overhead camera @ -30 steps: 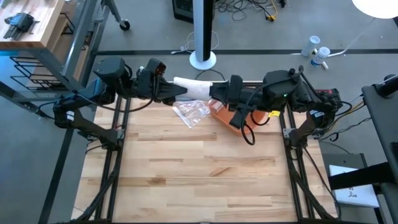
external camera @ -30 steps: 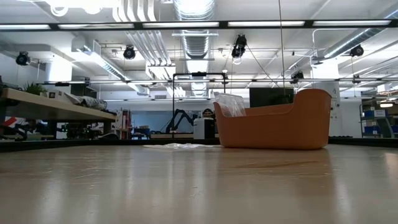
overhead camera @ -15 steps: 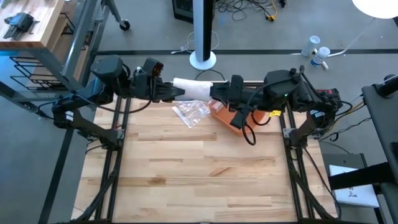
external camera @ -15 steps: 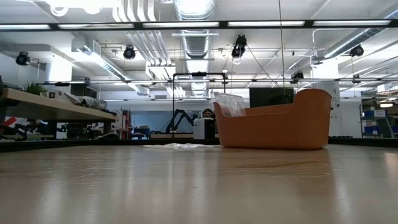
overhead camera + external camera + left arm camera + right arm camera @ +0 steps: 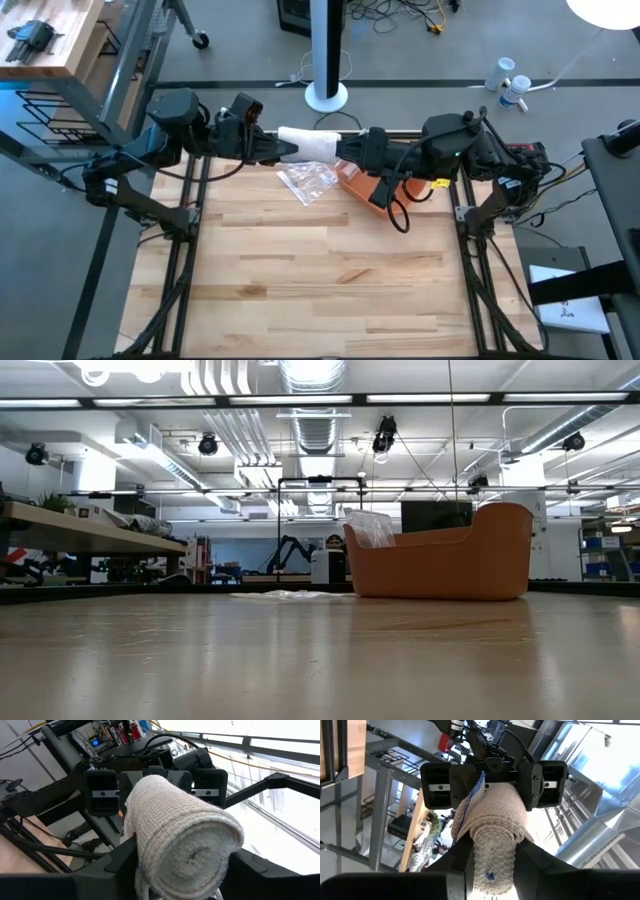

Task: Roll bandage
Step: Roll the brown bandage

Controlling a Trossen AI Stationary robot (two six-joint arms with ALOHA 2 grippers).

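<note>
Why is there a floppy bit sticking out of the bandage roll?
A loose flap hangs off the bandage roll, held between the left gripper and right gripper at the table's far edge: the end isn't wound in.

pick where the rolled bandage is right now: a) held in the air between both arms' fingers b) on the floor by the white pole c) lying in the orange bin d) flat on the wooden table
a: the rolled bandage hangs between the left gripper and the right gripper, one at each end, above the table's far edge.
</note>
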